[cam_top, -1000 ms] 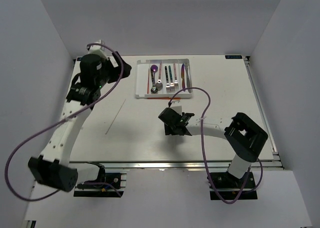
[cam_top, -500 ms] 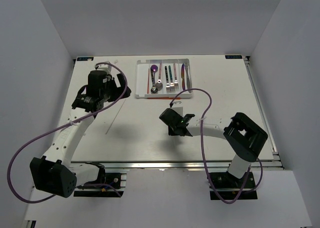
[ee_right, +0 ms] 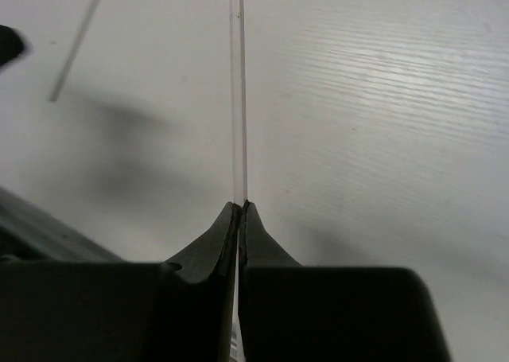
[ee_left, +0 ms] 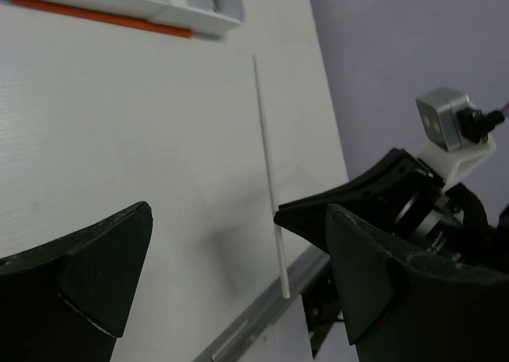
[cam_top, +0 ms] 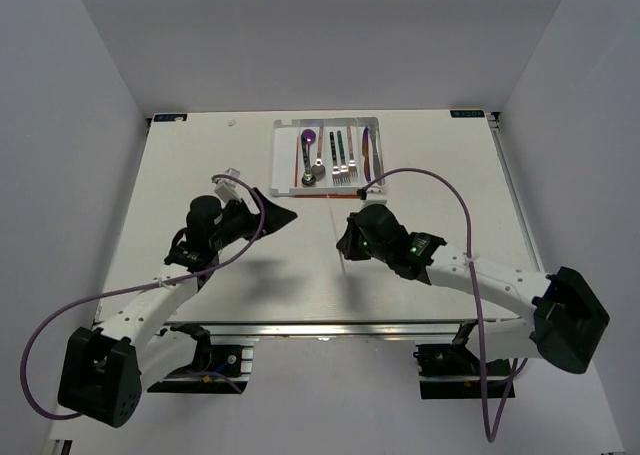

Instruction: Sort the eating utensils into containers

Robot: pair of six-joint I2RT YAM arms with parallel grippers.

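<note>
On the near side of the white tray (cam_top: 284, 155), opposite its middle, the right gripper (ee_right: 239, 204) is clamped tight on a thin white chopstick (ee_left: 264, 151), pinching it partway along its length. The free end of the chopstick points towards the tray's near wall and stops short of it. Near the tray's front left corner, the left gripper (cam_top: 281, 213) is spread wide with nothing between its fingers. A red-orange chopstick (ee_left: 103, 15) lies on the table against the outside of the tray's near wall. The tray compartments hold a purple spoon (cam_top: 309, 135), a silver spoon (cam_top: 316, 175), black-handled forks (cam_top: 340, 165) and an iridescent knife (cam_top: 367, 153). A second thin stick (ee_right: 78, 44) shows blurred in the right wrist view, possibly another chopstick.
</note>
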